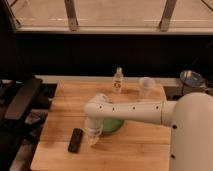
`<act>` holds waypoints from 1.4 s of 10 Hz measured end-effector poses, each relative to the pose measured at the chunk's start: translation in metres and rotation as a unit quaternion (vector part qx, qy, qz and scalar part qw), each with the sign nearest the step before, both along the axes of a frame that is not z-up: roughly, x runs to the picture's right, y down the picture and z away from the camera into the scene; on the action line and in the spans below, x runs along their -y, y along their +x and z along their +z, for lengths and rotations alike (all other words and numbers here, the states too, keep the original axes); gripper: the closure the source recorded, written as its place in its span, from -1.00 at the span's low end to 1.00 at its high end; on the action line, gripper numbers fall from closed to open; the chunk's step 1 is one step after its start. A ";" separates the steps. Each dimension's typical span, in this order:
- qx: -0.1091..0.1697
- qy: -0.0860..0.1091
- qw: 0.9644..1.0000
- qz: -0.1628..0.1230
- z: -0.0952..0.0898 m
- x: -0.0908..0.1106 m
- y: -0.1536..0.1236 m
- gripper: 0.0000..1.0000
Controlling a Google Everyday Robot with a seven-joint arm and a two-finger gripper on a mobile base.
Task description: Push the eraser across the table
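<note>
Eraser lies flat near the front-left corner of the surface. Pincer hangs low just beside its long side, in front of the green bowl; how wide it stands, cannot tell. Best: stay low, meet the side mid-length, push straight and slow to avoid spin.

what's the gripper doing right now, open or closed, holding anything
Gripper: down close to the table, right beside the eraser; whether it is open or closed, or holding anything, cannot be told.
</note>
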State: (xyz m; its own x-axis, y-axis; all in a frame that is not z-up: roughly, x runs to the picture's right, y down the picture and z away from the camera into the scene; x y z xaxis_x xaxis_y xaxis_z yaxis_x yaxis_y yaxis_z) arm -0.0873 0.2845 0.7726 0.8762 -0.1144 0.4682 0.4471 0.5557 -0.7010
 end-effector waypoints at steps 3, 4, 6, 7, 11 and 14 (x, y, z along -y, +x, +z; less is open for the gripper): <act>0.005 0.001 1.000 -0.012 0.001 0.002 -0.009 0.88; 0.007 0.003 1.000 -0.015 0.004 0.001 -0.014 0.88; 0.012 0.008 1.000 -0.019 0.004 0.005 -0.028 0.88; 0.012 0.008 1.000 -0.022 0.002 0.006 -0.028 0.88; 0.023 0.020 0.999 -0.042 0.007 0.006 -0.055 0.88; 0.027 0.025 0.998 -0.051 0.008 0.011 -0.061 0.88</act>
State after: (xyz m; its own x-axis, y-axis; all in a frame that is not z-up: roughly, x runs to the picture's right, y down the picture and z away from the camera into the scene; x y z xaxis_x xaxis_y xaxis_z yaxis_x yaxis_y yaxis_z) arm -0.1484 0.2734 0.7803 0.8321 -0.2261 0.5065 0.5398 0.5397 -0.6460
